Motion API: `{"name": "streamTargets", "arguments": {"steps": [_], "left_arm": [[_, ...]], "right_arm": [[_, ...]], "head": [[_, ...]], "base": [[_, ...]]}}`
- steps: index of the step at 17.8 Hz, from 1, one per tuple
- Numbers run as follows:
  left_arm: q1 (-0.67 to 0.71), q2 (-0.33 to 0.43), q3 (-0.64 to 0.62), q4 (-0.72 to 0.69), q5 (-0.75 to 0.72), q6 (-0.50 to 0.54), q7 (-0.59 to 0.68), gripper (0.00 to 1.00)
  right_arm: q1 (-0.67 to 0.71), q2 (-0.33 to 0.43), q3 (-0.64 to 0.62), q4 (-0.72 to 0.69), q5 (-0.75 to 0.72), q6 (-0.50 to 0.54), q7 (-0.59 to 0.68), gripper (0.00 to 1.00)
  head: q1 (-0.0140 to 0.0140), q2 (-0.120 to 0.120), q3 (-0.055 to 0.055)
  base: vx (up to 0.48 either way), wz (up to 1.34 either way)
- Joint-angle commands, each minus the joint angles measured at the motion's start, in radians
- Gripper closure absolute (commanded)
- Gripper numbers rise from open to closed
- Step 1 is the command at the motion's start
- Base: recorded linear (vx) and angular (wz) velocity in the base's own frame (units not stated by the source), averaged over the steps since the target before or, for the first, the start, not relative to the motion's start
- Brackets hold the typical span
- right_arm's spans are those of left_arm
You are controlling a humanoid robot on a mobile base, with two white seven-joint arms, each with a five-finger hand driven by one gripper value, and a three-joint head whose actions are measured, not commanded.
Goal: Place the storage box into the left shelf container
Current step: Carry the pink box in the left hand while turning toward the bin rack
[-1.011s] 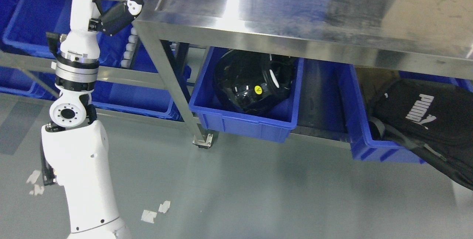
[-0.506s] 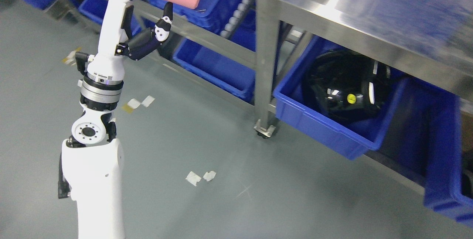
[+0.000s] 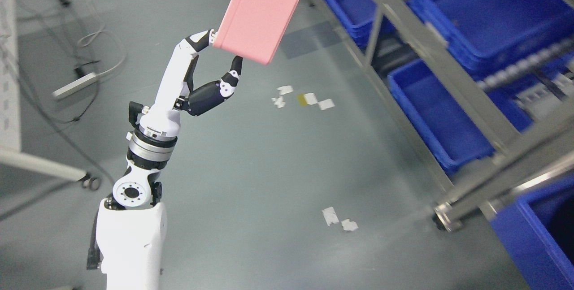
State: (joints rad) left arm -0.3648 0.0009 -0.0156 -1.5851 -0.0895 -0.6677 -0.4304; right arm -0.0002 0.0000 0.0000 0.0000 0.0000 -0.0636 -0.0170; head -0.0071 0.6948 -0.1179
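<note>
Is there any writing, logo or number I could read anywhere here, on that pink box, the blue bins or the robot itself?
No readable text anywhere in this view.
Pink box, held up by the left robot hand: plain, no label showing.
Blue bins on the metal shelf: no visible markings.
Robot arm: plain white, no logo visible.
Bits of tape on the floor: blank, or too small to tell.

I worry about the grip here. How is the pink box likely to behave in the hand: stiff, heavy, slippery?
The pink box probably is stiff: its flat faces and straight edges show no sag. It seems light, since the left hand pinches it by one lower edge alone. Its smooth, plain surface and tilted pose suggest it could slip or swing in that hold.
</note>
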Motion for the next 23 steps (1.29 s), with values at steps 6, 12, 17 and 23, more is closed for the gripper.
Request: {"name": "streamTargets", "arguments": {"steps": [6, 12, 17, 23], "left_arm": [[0.156, 0.017, -0.052, -0.019, 0.007, -0.006, -0.001, 0.97], [0.191, 0.017, -0.044, 0.004, 0.008, -0.006, -0.005, 0.97], [0.201, 0.017, -0.044, 0.017, 0.008, -0.003, -0.008, 0.97], [0.201, 0.017, -0.061, 0.045, 0.008, 0.000, -0.019, 0.97]], "right_arm": [[-0.006, -0.017, -0.003, -0.017, -0.002, -0.001, 0.005, 0.00], [-0.006, -0.017, -0.003, -0.017, -0.002, -0.001, 0.003, 0.00], [-0.006, -0.017, -0.003, -0.017, -0.002, -0.001, 0.005, 0.00], [-0.006, -0.017, -0.003, -0.017, -0.002, -0.001, 0.005, 0.00]], "head": [[0.0000, 0.000, 0.000], [0.0000, 0.000, 0.000], [0.0000, 0.000, 0.000], [0.0000, 0.000, 0.000]], "base": [[0.276, 1.14], [0.340, 0.41], [0.333, -0.03], [0.347, -0.18]]}}
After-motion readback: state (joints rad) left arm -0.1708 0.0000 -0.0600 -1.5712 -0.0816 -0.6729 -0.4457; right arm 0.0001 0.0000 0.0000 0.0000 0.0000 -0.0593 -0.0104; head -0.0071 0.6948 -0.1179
